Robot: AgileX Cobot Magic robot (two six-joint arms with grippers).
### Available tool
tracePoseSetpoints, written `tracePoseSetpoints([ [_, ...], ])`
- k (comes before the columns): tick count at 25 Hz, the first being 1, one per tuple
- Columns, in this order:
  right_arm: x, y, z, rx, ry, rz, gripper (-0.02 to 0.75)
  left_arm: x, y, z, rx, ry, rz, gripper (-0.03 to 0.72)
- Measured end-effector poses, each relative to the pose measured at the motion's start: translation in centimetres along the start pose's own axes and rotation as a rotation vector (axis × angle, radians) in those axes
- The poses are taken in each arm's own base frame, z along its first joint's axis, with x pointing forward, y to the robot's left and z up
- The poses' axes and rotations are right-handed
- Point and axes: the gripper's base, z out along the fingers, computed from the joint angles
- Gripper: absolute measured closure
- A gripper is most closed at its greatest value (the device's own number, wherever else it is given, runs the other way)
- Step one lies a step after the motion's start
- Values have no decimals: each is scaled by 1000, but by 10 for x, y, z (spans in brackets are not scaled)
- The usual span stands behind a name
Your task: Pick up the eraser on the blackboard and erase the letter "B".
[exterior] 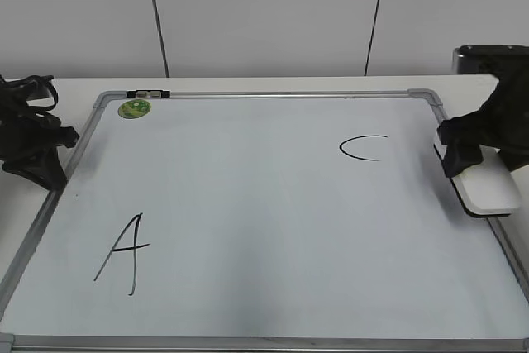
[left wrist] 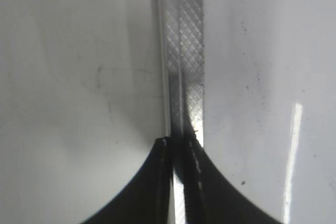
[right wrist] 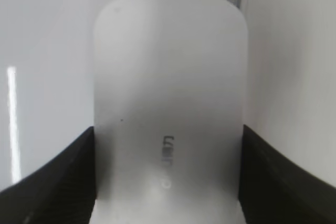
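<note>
The blackboard [exterior: 264, 204] is a white dry-erase board with a silver frame, lying flat on the table. No letter "B" shows on it in any view. The white eraser [exterior: 489, 189] is at the board's right edge, over the frame, with my right gripper [exterior: 461, 159] shut on its long sides. In the right wrist view the eraser [right wrist: 168, 77] fills the middle between the black fingers of the right gripper [right wrist: 168, 129], grey lettering up. My left gripper [exterior: 45, 169] rests at the board's left edge; its shut tips [left wrist: 181, 140] lie over the metal frame [left wrist: 184, 51].
A black "A" [exterior: 124, 254] is drawn at the board's lower left and a black "C" [exterior: 364, 148] at the upper right. A round green magnet [exterior: 134, 108] sits in the far left corner. White wall panels stand behind the table.
</note>
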Motion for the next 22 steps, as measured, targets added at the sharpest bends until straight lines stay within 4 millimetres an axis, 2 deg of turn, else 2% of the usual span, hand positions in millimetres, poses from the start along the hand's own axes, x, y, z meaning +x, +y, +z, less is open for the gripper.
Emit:
tracePoseSetpoints([
  [7,-3,-6,30,5,14,33,189,0,0,0,2,0,-1,676],
  [18,-6,-11,53,5,16,64,190,0,0,0,2,0,-1,676],
  [22,-7,-11,54,4,15,65,189,0,0,0,2,0,-1,677],
])
